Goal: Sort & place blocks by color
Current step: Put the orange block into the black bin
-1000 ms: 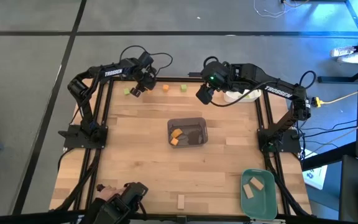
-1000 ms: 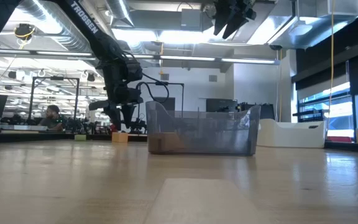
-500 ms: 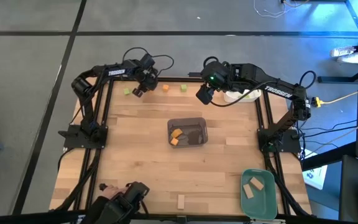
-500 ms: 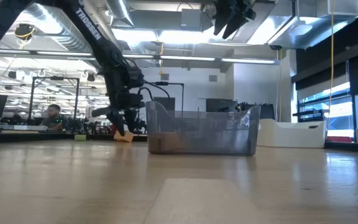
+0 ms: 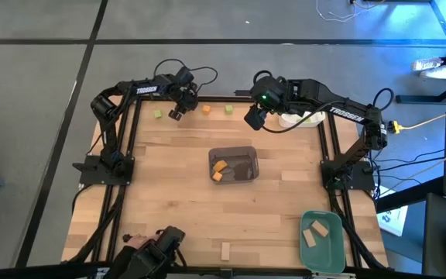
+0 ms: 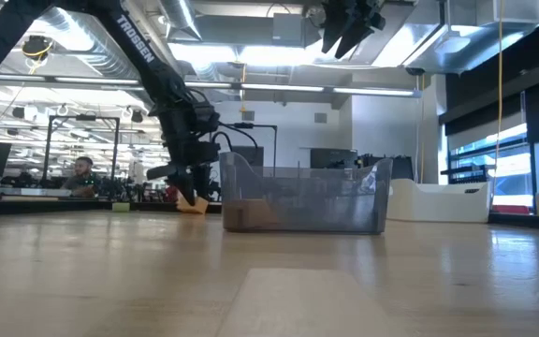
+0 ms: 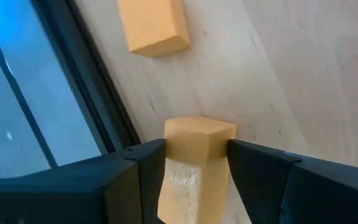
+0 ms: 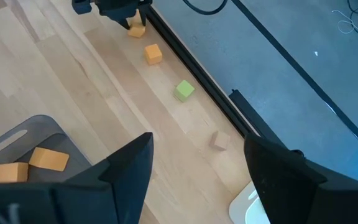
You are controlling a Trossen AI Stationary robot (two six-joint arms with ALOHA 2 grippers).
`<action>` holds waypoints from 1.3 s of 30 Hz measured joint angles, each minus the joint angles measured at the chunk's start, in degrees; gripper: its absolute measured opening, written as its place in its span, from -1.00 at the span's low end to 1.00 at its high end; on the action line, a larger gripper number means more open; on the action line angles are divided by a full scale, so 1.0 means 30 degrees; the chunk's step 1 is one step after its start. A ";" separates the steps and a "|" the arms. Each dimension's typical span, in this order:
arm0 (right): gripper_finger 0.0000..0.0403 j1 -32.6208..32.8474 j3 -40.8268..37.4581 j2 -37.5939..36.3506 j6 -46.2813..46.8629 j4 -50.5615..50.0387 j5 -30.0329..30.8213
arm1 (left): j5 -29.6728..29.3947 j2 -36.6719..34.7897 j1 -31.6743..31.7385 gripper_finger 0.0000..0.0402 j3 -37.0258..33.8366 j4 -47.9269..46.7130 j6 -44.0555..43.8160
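Observation:
My left gripper [image 7: 196,149] is low over the table's far edge, left of centre [image 5: 175,114], open around an orange block [image 7: 194,140]. A second orange block [image 5: 205,110] lies just right of it. Green blocks [image 5: 158,114] [image 5: 228,109] lie on either side along the same edge, and a small tan block [image 8: 218,141] lies farther right. Two orange blocks [image 5: 220,170] sit in the grey tray [image 5: 248,153]. Tan blocks [image 5: 316,231] lie in the green tray [image 5: 333,249]. My right gripper [image 8: 197,174] hangs open, high above the far middle. My left gripper's two open fingers stand at two opposite sides [image 7: 174,158] of the orange block. The fingers come steeply from above. The block sticks out past the fingertips. In the low view it is tilted [image 6: 193,200], its lower end at the tabletop; I cannot tell whether it touches.
The black frame rail [image 7: 98,106] runs along the far edge close behind the left gripper. A white tray [image 5: 302,119] stands at the far right. One tan block [image 5: 224,250] lies near the front edge. Bare wood lies between the trays.
My left gripper has sunk toward the table. It has come down to the orange block, which now shows tilted in the low view.

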 joint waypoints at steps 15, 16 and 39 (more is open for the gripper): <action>0.24 -0.0291 0.0000 0.0000 -0.0032 0.0000 0.0004 | 0.0647 0.0010 -0.0771 -0.22 -0.0036 -0.0558 -0.4218; 0.24 -0.0291 0.0000 0.0000 -0.0121 0.0000 0.0000 | 0.0713 0.0017 -0.0771 -0.22 -0.0036 -0.0558 -0.4348; 0.24 -0.0284 0.0000 0.0000 -0.0466 -0.0011 -0.0038 | 0.2976 0.0234 -0.0804 -0.21 -0.0066 -0.1511 -0.8928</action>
